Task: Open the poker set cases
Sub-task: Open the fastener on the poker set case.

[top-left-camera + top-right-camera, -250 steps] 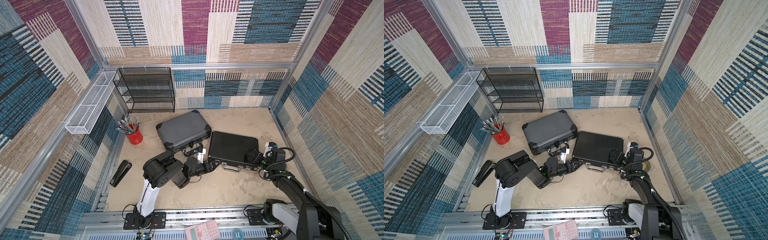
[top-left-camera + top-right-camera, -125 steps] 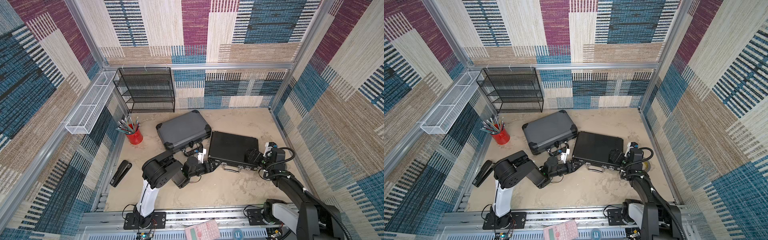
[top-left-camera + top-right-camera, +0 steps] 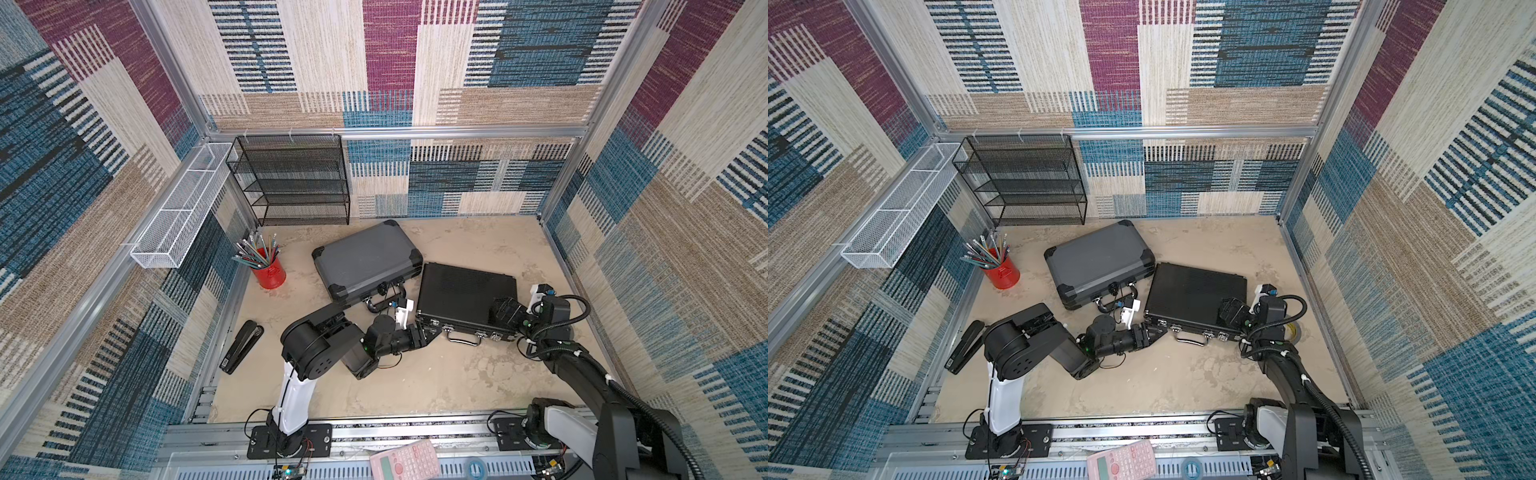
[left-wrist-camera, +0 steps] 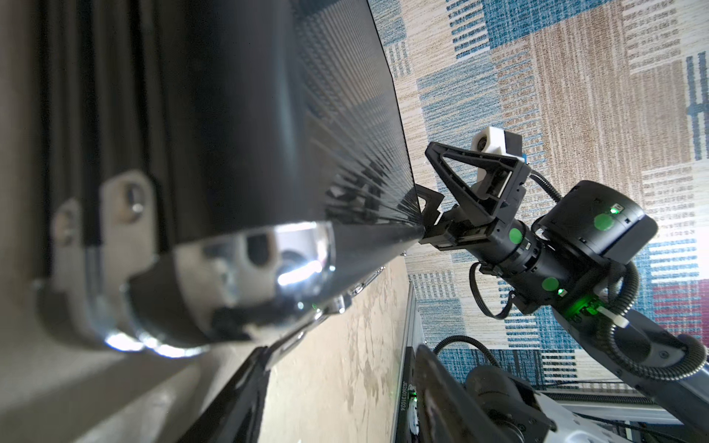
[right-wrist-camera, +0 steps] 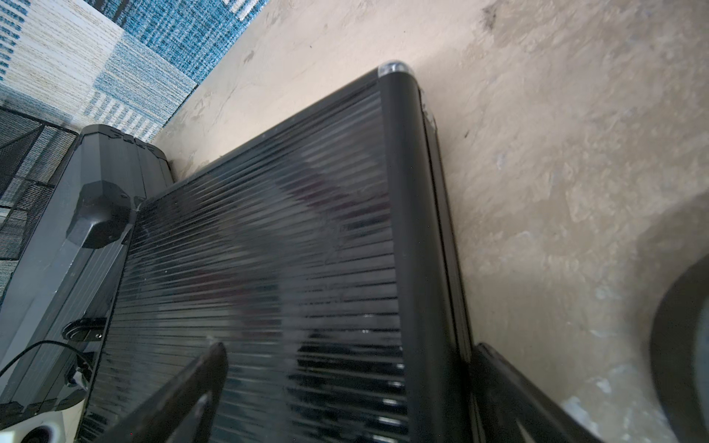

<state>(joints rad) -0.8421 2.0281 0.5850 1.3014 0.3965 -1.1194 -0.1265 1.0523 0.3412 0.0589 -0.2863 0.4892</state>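
Note:
Both poker set cases lie shut on the table in both top views: a grey case (image 3: 365,259) with black corner caps and, to its right, a slimmer black case (image 3: 461,295). My left gripper (image 3: 430,332) is low at the black case's front left corner. In the left wrist view its open fingers (image 4: 238,399) show bare table between them, one lying beside the case's front edge under the chrome corner cap (image 4: 268,264). My right gripper (image 3: 500,309) is open astride the front right corner, with one finger (image 5: 184,391) over the ribbed lid (image 5: 268,268) and the other outside the side wall.
A red cup of pencils (image 3: 269,272) stands left of the grey case, and a black stapler (image 3: 241,347) lies near the left wall. A black wire-mesh shelf (image 3: 291,183) and a white mesh basket (image 3: 183,208) stand at the back left. A tape roll (image 3: 1293,331) lies by the right arm, and a pink calculator (image 3: 405,461) rests on the front rail.

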